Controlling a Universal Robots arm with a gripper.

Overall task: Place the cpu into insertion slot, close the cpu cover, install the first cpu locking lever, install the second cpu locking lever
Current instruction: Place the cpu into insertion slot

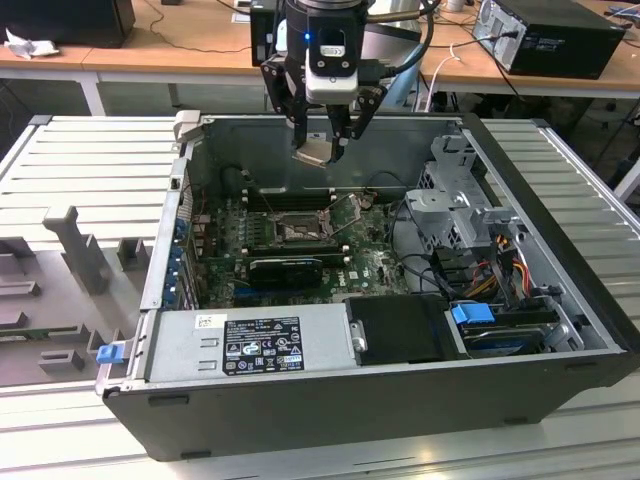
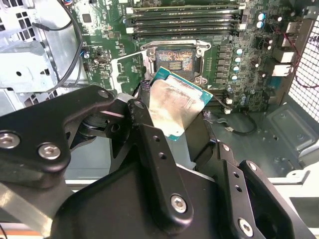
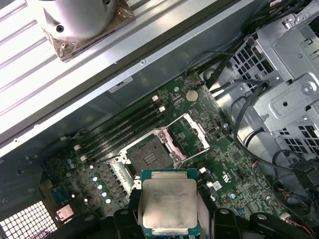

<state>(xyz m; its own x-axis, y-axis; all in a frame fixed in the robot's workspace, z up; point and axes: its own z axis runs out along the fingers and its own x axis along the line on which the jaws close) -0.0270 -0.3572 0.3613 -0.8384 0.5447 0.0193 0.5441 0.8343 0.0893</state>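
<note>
Above the insertion slot (image 2: 174, 62), cpu (image 2: 174, 104) between the fingers (image 2: 149, 144), metal top upward

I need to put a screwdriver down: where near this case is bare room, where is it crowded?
Bare: the table where the case and the grey fixtures border it, and on the exterior view's right of the case. Crowded: inside, cables and drive cage; the gripper holds the cpu above.
</note>
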